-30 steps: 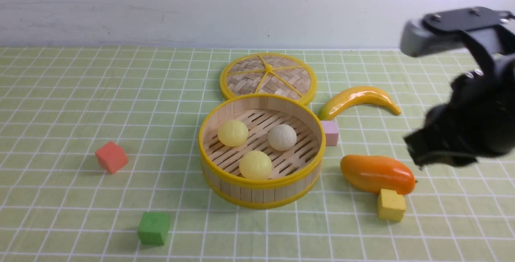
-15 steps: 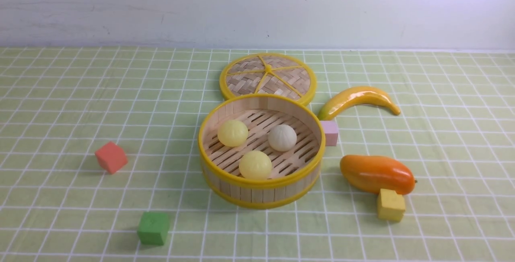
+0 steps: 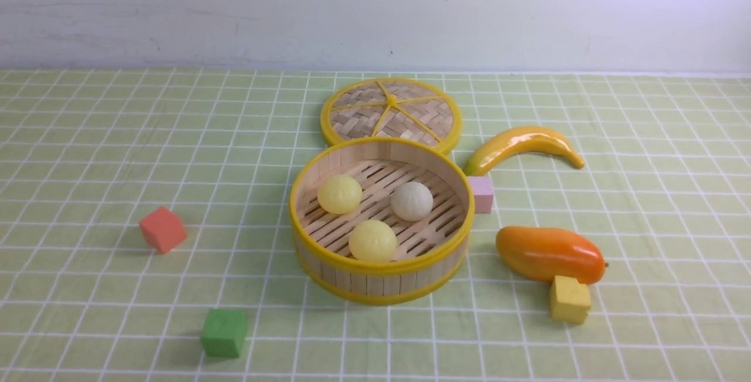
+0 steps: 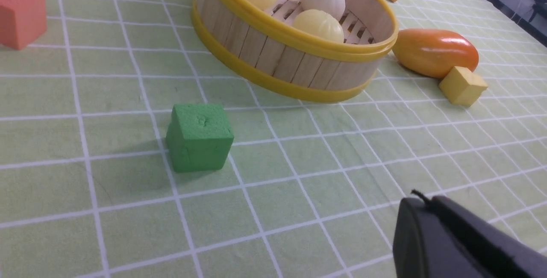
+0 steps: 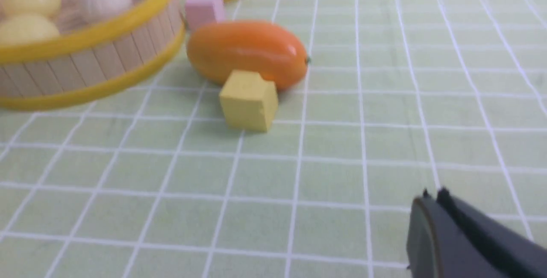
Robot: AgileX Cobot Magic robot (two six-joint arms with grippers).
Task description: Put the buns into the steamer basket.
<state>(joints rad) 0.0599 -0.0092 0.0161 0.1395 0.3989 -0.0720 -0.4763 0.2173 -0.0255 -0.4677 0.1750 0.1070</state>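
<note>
- A red cube is noted at the far left of the desk, which is covered with a green checked cloth.
- A green cube is recorded nearer the front edge, standing apart from everything else.
- The left hand is seen only in its own wrist view, clenched and empty, held above the cloth well short of the green cube.
- The steamer basket is found upright at the centre of the desk.
- All three buns are observed on its slatted floor: a pale yellow bun at the rear left, a second pale yellow bun at the front, and an off-white bun at the rear right. None touches another.
- The woven lid is laid flat just behind the basket.
- A pink cube is set just beside the basket's right wall.
- A banana is placed behind it.
- A mango is recorded right of the basket, with a yellow cube touching its front.
- The right hand is seen only in its own wrist view, clenched and empty, short of the yellow cube.
</note>
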